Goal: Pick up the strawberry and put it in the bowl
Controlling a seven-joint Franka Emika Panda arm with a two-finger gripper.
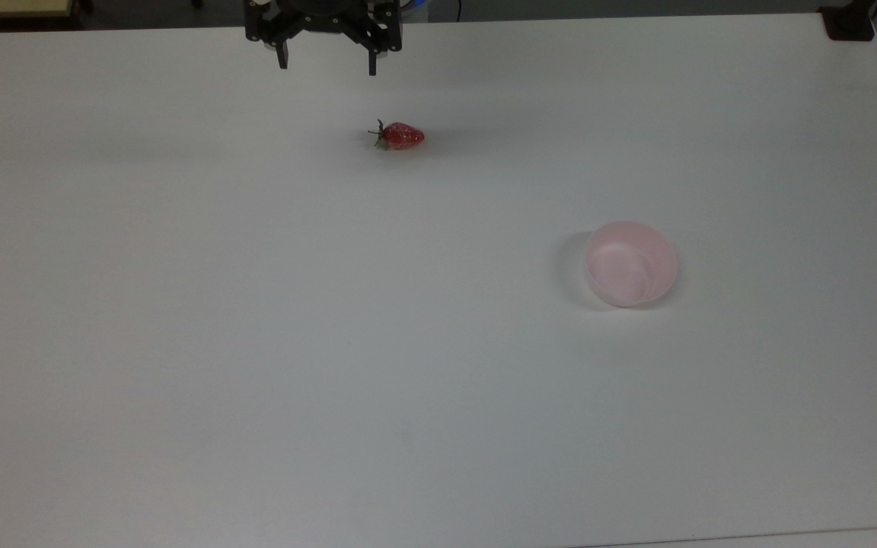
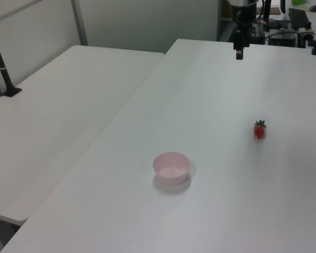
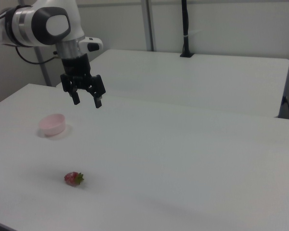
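A small red strawberry (image 1: 402, 135) with a dark green stem lies on its side on the white table (image 1: 256, 342), in the upper middle of the top view. It also shows as the strawberry (image 2: 259, 129) and the strawberry (image 3: 73, 178). The pale pink bowl (image 1: 630, 263) stands upright and empty, well to the right and lower in the top view; the same bowl (image 2: 171, 167) and bowl (image 3: 53, 124) show from the sides. My gripper (image 1: 326, 64) hangs open above the table, apart from the strawberry, nothing between its fingers; it is also the gripper (image 3: 87, 101) and gripper (image 2: 239, 52).
A second white table (image 2: 58, 105) adjoins mine. A black post (image 2: 1, 68) is clamped to it, and the same post (image 3: 185, 29) shows in the right view. A black clamp (image 1: 848, 23) sits at the top view's upper right corner. Equipment clutters the far end (image 2: 289, 26).
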